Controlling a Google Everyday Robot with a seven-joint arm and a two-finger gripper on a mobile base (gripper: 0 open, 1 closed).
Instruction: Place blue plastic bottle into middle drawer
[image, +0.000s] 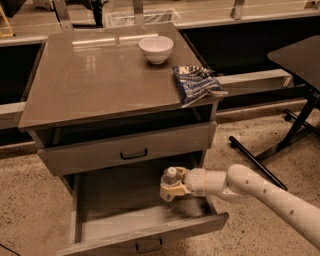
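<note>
The tool (171, 191) clamps the blue plastic bottle (171, 174) over the middle drawer (114, 201); the upper drawer front (125, 148) stands near at 12 o'clock.

Your arm (272, 200) is covered in a smooth, off-white shell with no cables or markings that can be made out. It is made of thick, round segments, with a ball-like joint bulge (240, 181) before a narrower wrist (200, 182). Your end effector (170, 189), which is above the open middle drawer (115, 202), has a pale yellowish-cream colour, a little darker than the arm.
</note>
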